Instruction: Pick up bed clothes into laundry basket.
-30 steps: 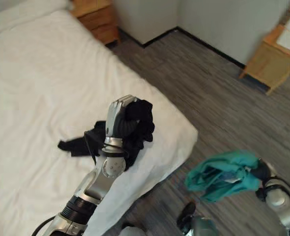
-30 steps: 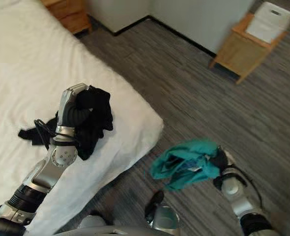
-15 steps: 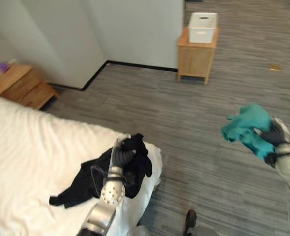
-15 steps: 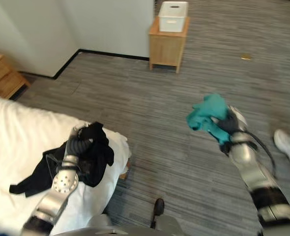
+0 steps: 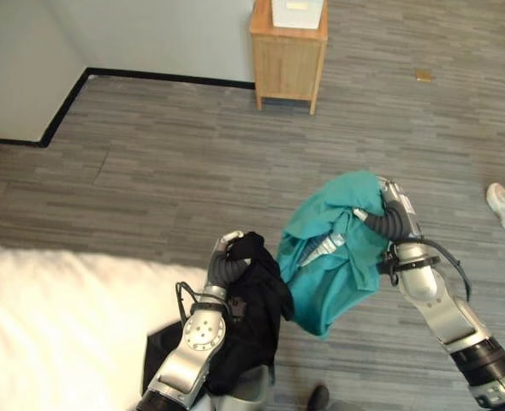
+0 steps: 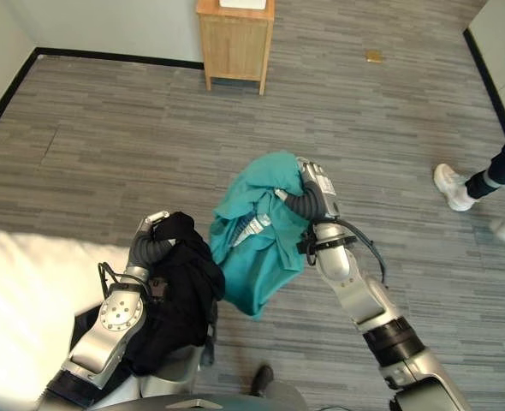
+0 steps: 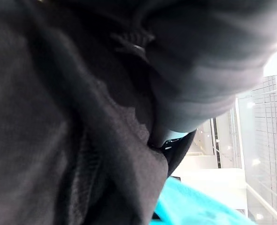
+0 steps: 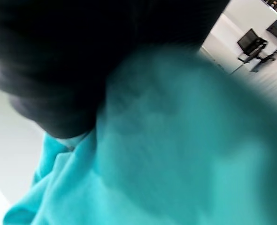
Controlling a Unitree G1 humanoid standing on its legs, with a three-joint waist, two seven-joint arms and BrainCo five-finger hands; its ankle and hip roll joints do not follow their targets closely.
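Observation:
My left hand (image 5: pixel 223 267) is shut on a black garment (image 5: pixel 251 321) that hangs in a bunch beside the bed's corner (image 5: pixel 56 317). The same dark cloth (image 7: pixel 58 117) lies close against the left wrist view. Just to the right, my right hand (image 5: pixel 388 219) is shut on a teal garment (image 5: pixel 329 253), held up over the floor with its folds drooping; the teal cloth (image 8: pixel 185 154) also fills most of the right wrist view. The two garments nearly touch. No laundry basket is in sight.
A white bed (image 5: pixel 56 334) takes the lower left. A wooden side table (image 5: pixel 288 47) with a white box (image 5: pixel 297 10) stands at the far wall. A person's shoes (image 6: pixel 451 187) are on the grey floor at the right.
The camera has swung right, away from the bed. My right hand has brought the teal garment inward to the middle, and the black garment now hangs off the bed beside it.

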